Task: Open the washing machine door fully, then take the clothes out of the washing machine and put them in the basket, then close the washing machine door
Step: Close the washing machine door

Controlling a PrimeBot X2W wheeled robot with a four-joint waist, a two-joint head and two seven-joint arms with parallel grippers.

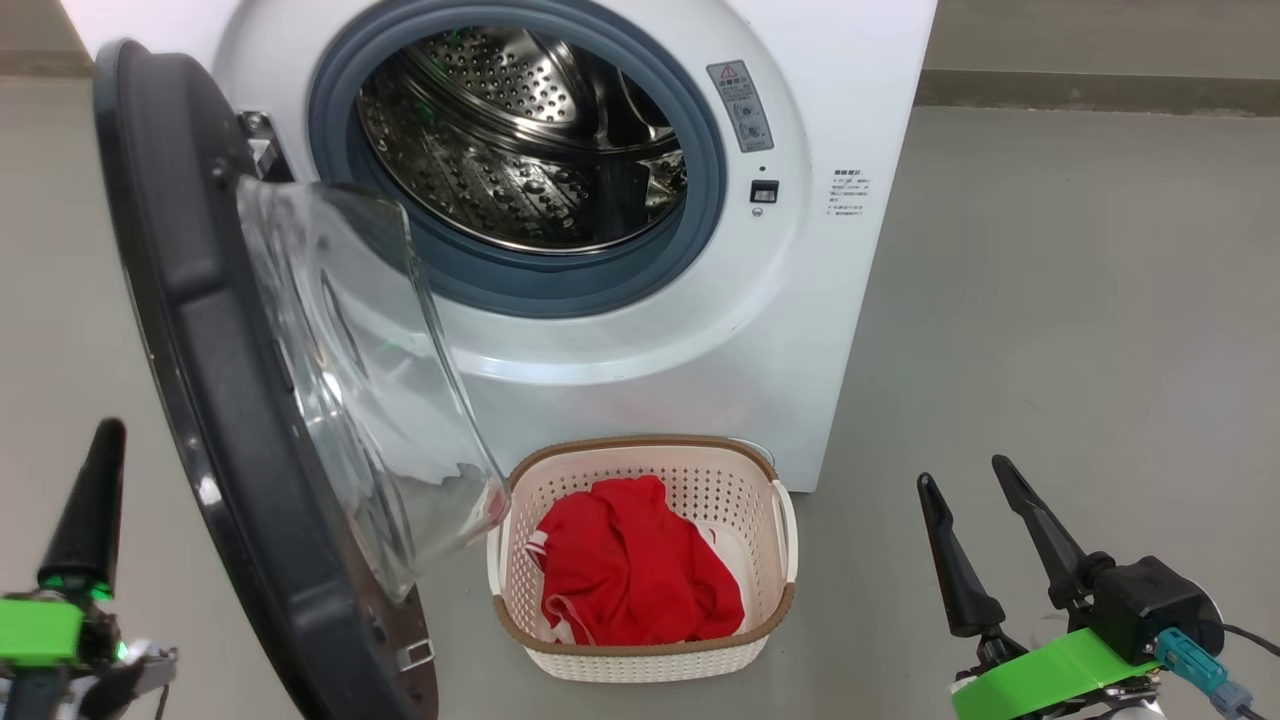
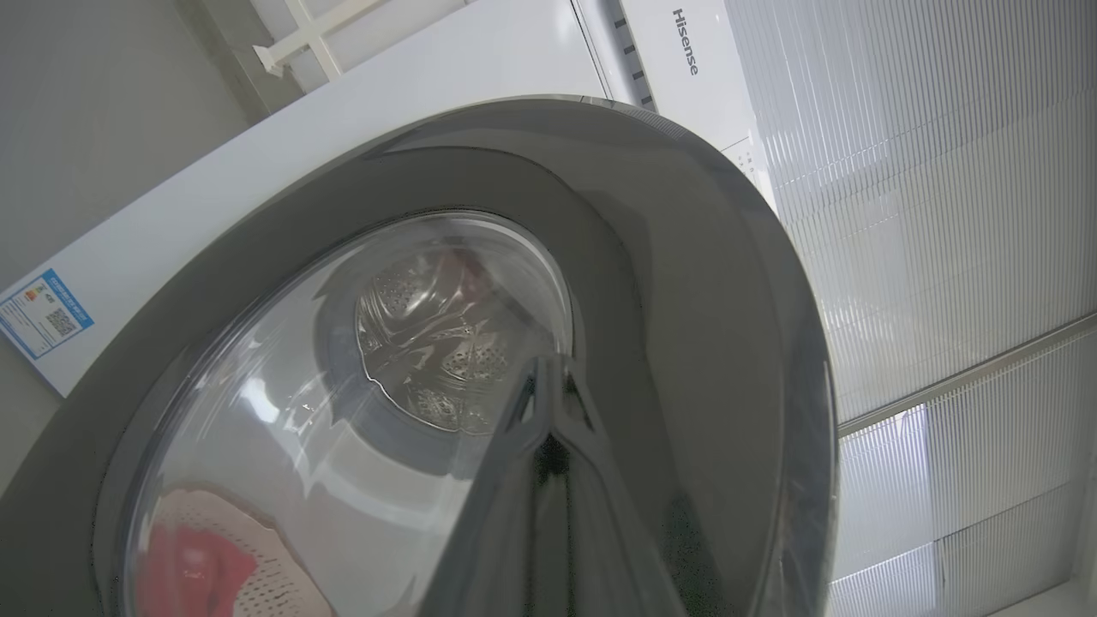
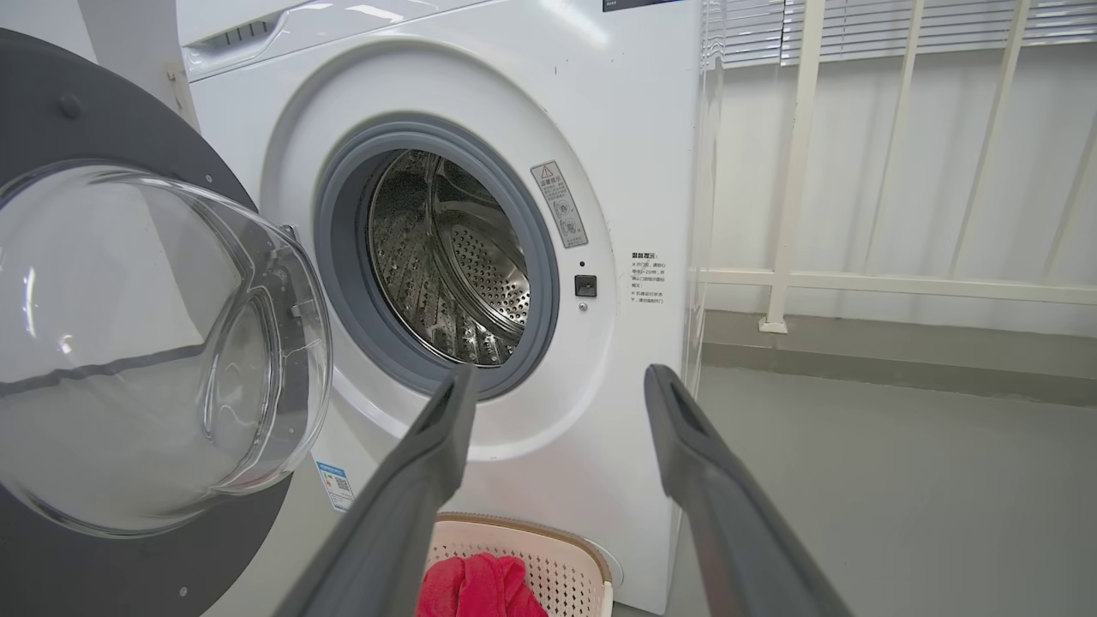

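Observation:
The white washing machine [image 1: 700,340] stands with its door [image 1: 190,330] swung open to the left; the steel drum [image 1: 520,130] looks bare. Red clothes [image 1: 630,570] lie in the cream basket [image 1: 640,445] on the floor below the opening. My left gripper [image 1: 105,430] is shut with nothing in it, on the outer side of the door. In the left wrist view its joined fingertips [image 2: 548,368] point at the edge of the door's glass beside the black rim; contact is unclear. My right gripper [image 1: 962,472] stands open and empty, right of the basket, facing the machine [image 3: 559,377].
The door's glass bowl [image 1: 380,400] bulges out over the basket's left edge. Grey floor [image 1: 1050,350] stretches to the right of the machine. A white railing [image 3: 797,171] runs along the wall behind it.

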